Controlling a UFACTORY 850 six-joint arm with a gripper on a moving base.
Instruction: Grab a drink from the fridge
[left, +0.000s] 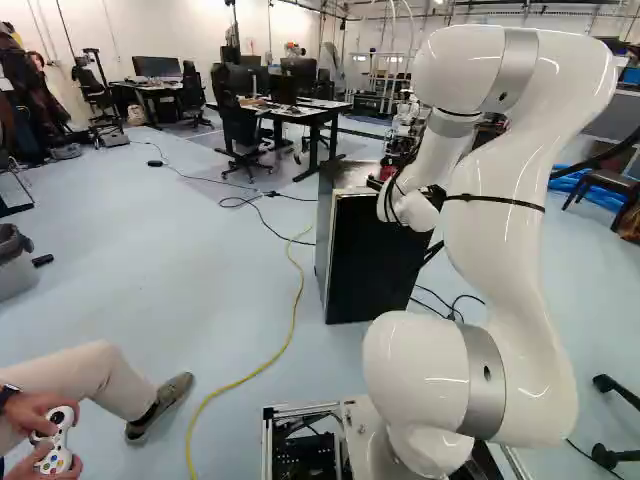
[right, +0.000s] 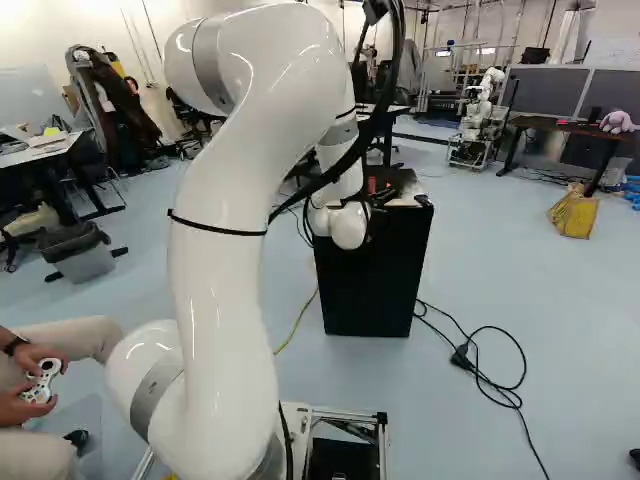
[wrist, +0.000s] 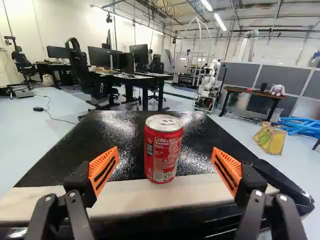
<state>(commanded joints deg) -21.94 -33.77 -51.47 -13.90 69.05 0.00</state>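
Here's the gripper (left: 400, 190), fingers spread wide at the fridge (left: 375, 260), and the red can (wrist: 163, 150) stands upright on top, near its pale front edge, between and just ahead of the orange pads (wrist: 103, 169), touching neither!

white lettering (wrist: 162, 142), small recycling sign (wrist: 167, 176), both on red can (wrist: 154, 161)

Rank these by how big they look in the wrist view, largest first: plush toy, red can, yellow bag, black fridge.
1. Black fridge
2. Red can
3. Yellow bag
4. Plush toy
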